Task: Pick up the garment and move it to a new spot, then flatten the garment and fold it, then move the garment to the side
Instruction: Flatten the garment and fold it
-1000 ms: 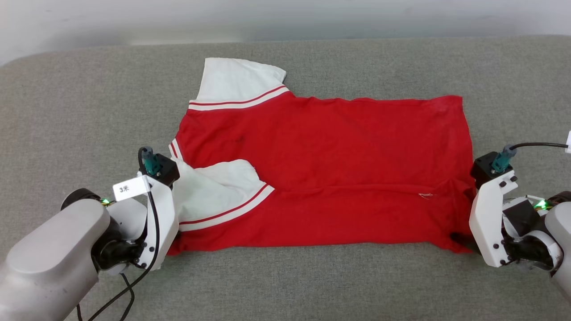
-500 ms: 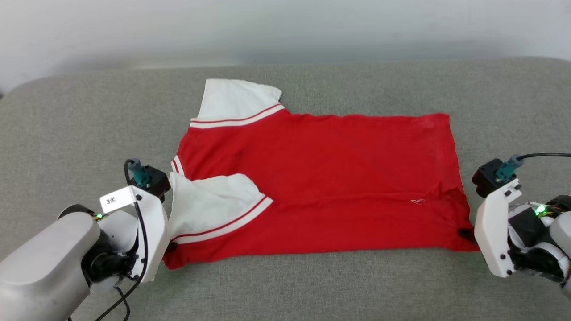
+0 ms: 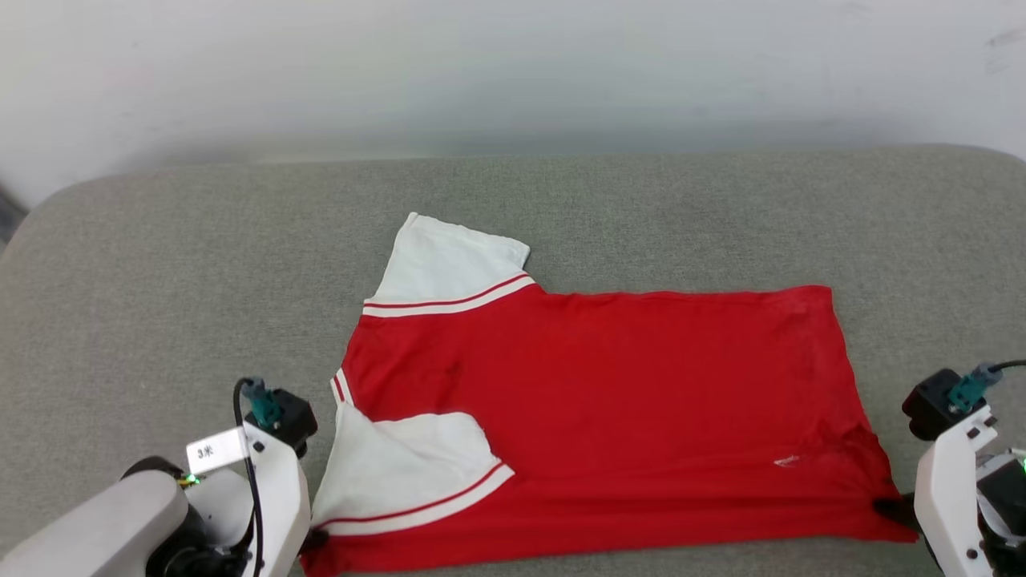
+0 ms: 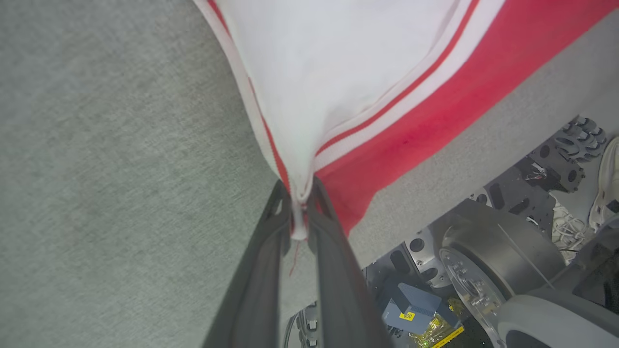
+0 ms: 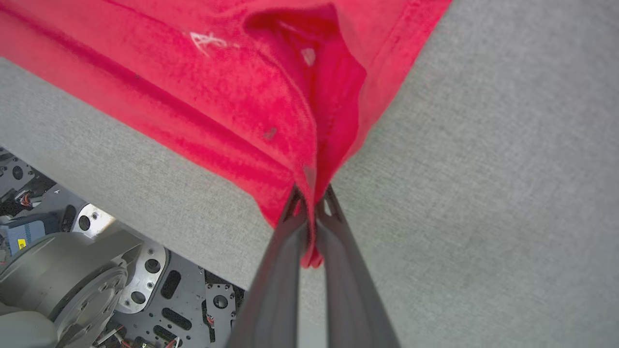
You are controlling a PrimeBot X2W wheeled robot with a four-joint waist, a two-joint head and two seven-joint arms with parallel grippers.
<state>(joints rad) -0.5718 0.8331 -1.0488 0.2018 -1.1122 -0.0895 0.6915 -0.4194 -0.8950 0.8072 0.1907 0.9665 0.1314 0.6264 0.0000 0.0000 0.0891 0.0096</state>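
The garment, a red jersey with white sleeves and red-white striped trim, lies spread sideways on the grey cushion, plain red side up, its near edge by the cushion's front. One white sleeve points to the back; the other is folded onto the body. At the garment's near left corner, my left gripper is shut on the white sleeve's tip and the red fabric under it. My right gripper is shut on the near right hem corner, bunching the red cloth.
A pale wall rises behind the cushion. Bare grey cushion stretches to the left, the right and behind the garment. In the wrist views, the robot's metal base sits just below the cushion's front edge.
The head camera has tilted, so the whole scene sits lower in view. Both grippers stay at the near corners and the garment has slid a little towards the front. The right jaws closed on the hem.
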